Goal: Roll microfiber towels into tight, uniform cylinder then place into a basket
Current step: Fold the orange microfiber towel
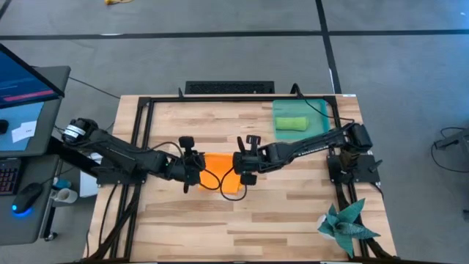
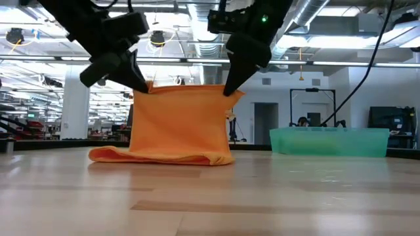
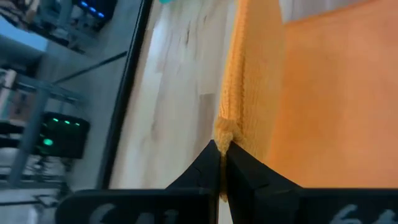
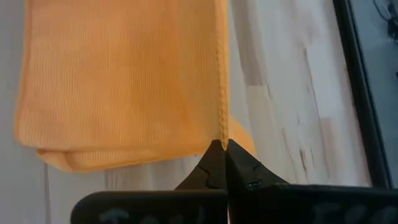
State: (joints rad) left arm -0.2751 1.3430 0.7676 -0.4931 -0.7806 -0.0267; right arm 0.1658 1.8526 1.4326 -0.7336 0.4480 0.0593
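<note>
The orange towel [image 2: 177, 121] hangs as a sheet between my two grippers above the middle of the table. Its lower end [image 2: 157, 156] lies folded on the wood. My left gripper [image 2: 141, 86] is shut on its upper left corner and my right gripper [image 2: 231, 90] on its upper right corner. In the high view the towel [image 1: 218, 170] shows between the left gripper [image 1: 193, 170] and the right gripper [image 1: 244, 167]. The lime green towel [image 1: 292, 122] lies rolled in the teal basket [image 1: 322, 110] at the far right. My left gripper pinches the towel's upper corner [image 3: 224, 132] between its two fingers, coming slanting down from the table's left. The cloth bunches at the fingers and hangs below them, its lower end on the table. My right gripper pinches the other upper corner, on the hemmed edge [image 4: 222, 127], between its two fingers, coming slanting down from the table's right. The cloth hangs below the fingers, fairly flat between the two grippers, with its lower end folded on the table.
A dark teal spiky plant stands at the near right corner. A black frame [image 1: 146, 110] runs around the table's edges. The basket's wall [image 2: 328, 141] shows at the right in the low view. Bare wood [image 1: 220, 227] lies near the front edge.
</note>
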